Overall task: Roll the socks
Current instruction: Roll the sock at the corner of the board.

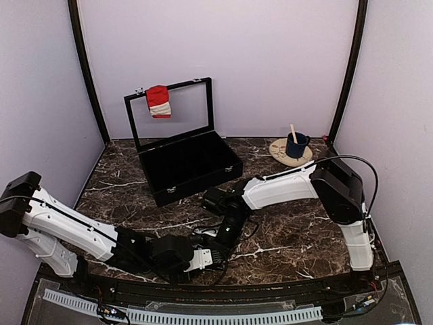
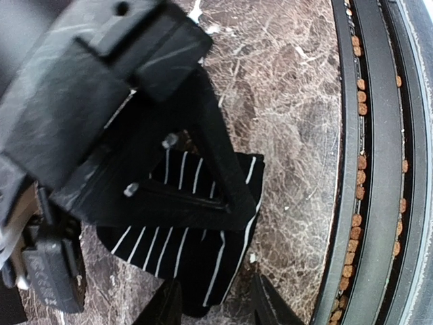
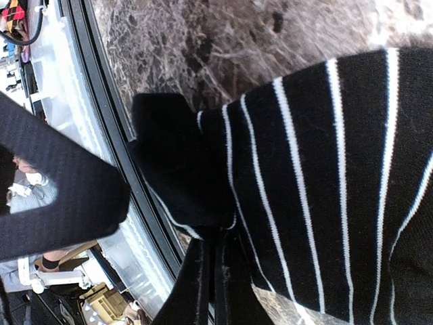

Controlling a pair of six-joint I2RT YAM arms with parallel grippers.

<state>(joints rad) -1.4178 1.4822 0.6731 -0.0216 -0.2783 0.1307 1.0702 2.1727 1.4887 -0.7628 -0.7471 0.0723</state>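
A black sock with thin white stripes (image 2: 203, 257) lies flat on the marble table near its front edge. My right gripper (image 3: 215, 257) is shut, pinching a folded edge of this striped sock (image 3: 325, 169). In the left wrist view the right arm's black fingers (image 2: 216, 169) press down across it. My left gripper (image 2: 216, 308) is open, its two fingers either side of the sock's near end, a gap showing beside one of them. From above both grippers (image 1: 220, 247) meet at the front centre and hide the sock. A red sock with a white band (image 1: 159, 101) hangs on the case lid.
An open black case (image 1: 189, 166) stands at the back left of the table, lid upright. A blue cup with a stick (image 1: 296, 145) sits on a round plate (image 1: 279, 156) at the back right. The table's black front rail (image 2: 379, 169) runs close to the striped sock.
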